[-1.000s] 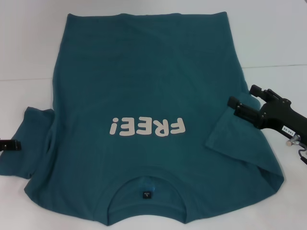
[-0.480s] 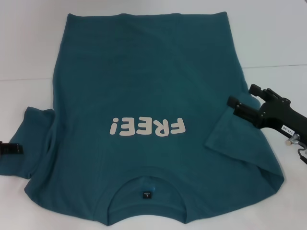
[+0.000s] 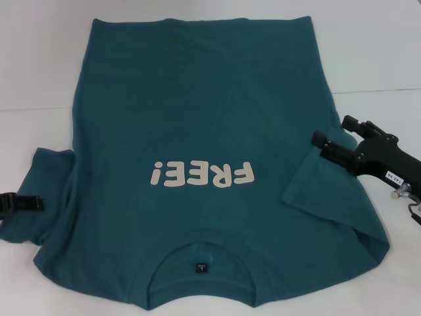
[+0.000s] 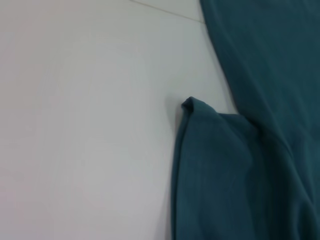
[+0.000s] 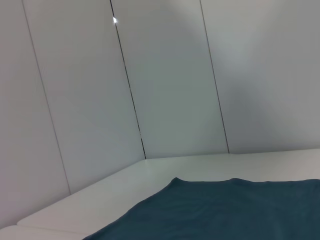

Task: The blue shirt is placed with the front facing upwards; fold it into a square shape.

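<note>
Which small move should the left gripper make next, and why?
Probably a little further in over the left sleeve, then down to grasp it. The shirt lies flat with its right sleeve folded in, and the left gripper is only at the left sleeve's outer edge.

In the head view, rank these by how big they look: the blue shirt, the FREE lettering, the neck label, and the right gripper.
1. blue shirt, by far the largest.
2. FREE lettering and right gripper: similar extent; the gripper sits raised, nearer the camera, so unranked.
3. neck label, smallest.

Bare white table around the blue shirt
</note>
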You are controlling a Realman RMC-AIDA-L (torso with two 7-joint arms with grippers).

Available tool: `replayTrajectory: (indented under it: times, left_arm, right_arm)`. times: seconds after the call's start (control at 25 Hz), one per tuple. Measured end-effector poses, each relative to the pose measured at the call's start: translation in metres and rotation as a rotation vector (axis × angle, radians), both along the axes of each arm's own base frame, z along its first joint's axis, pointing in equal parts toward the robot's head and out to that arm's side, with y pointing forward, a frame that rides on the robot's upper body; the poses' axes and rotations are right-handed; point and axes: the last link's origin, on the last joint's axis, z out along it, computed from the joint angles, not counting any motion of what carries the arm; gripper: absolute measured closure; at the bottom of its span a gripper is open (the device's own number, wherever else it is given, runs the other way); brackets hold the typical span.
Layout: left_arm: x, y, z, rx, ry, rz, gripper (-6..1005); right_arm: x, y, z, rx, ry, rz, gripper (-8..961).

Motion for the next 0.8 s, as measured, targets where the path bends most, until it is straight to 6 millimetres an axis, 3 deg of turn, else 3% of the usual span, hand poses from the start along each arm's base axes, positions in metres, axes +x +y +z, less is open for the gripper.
replayTrajectory:
  times: [0.8]
  left_arm:
    - [0.0006,-0.0008,-0.0009,0.002,-0.021,0.029,299]
  right_arm:
    - [0.0015,-0.0011,0.0,0.0,-0.001,-0.005,37]
